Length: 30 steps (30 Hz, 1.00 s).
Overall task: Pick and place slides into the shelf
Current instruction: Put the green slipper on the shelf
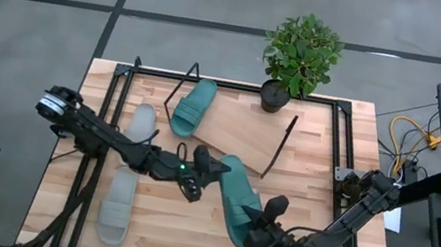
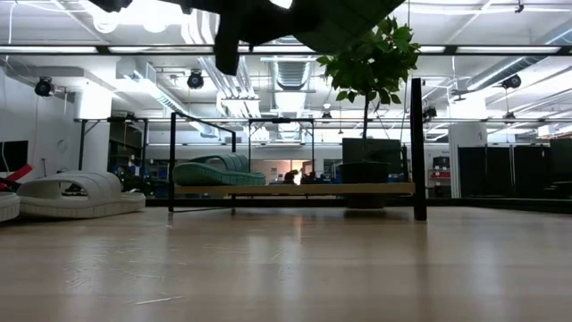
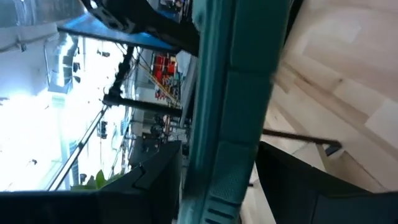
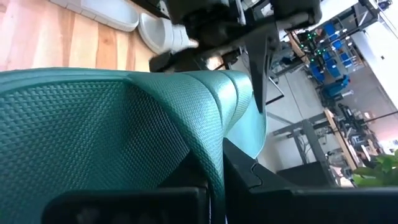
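Note:
A teal slide point(image 1: 237, 196) hangs in the air over the table's middle, running from far to near. My right gripper point(image 1: 261, 226) is shut on its near end. My left gripper point(image 1: 215, 169) is open at its far end, and the two fingers point(image 3: 155, 180) stand on either side of the slide's sole edge point(image 3: 227, 124); whether they touch it I cannot tell. A second teal slide point(image 1: 192, 106) lies on the left part of the slanted shelf point(image 1: 246, 132). Two grey slides point(image 1: 141, 123) point(image 1: 117, 205) lie sole-down on the table's left side. My right gripper pinches a thin teal edge point(image 4: 211, 146) beside the slide's textured surface between its two fingers, at the slide's near end. It comes from the table's near right, slanting down. The slide is lifted clear of the table and roughly level.
A potted plant point(image 1: 301, 56) stands at the far edge, just behind the shelf's right end. The shelf's black end frames point(image 1: 281, 147) rise on both sides of the board. Black rails point(image 1: 337, 152) run along the table's left and right sides.

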### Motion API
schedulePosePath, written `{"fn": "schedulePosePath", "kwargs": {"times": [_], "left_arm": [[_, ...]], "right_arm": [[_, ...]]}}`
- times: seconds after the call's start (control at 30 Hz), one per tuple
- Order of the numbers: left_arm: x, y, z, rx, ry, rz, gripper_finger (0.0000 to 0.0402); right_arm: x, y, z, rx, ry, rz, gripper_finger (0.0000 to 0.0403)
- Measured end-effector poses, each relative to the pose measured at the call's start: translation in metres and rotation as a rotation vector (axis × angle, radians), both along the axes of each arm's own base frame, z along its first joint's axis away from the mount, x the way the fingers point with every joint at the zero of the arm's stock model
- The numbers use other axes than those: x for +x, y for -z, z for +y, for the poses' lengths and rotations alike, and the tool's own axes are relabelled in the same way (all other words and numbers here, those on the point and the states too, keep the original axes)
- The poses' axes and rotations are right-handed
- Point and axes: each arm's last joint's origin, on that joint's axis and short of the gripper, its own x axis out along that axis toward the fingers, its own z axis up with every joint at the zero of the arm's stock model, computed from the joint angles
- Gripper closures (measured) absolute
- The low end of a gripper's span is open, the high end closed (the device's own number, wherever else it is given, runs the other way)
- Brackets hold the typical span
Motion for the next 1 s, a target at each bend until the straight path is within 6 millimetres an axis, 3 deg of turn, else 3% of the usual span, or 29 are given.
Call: {"fn": "schedulePosePath", "kwargs": {"times": [0.13, 0.37, 0.6, 0.83, 1.0], "left_arm": [[0.004, 0.002, 0.002, 0.001, -0.013, 0.007, 0.0235], [0.003, 0.003, 0.005, -0.019, -0.021, 0.011, 0.0353], [0.001, 0.004, 0.008, -0.032, -0.028, 0.006, 0.0353], [-0.01, 0.017, 0.02, -0.032, -0.06, 0.04, 0.0353], [-0.025, 0.015, 0.025, -0.074, -0.057, 0.016, 0.0353]], "right_arm": [[0.0, 0.0, 0.0, -0.002, -0.002, 0.001, 0.0394], [0.0, 0.0, 0.0, -0.035, -0.016, 0.017, 0.0394], [-0.002, -0.001, 0.0, -0.082, -0.045, 0.052, 0.0364], [-0.024, -0.015, 0.009, -0.075, -0.111, 0.039, 0.0309], [-0.039, -0.026, 0.014, -0.049, -0.153, 0.013, 0.0275]]}}
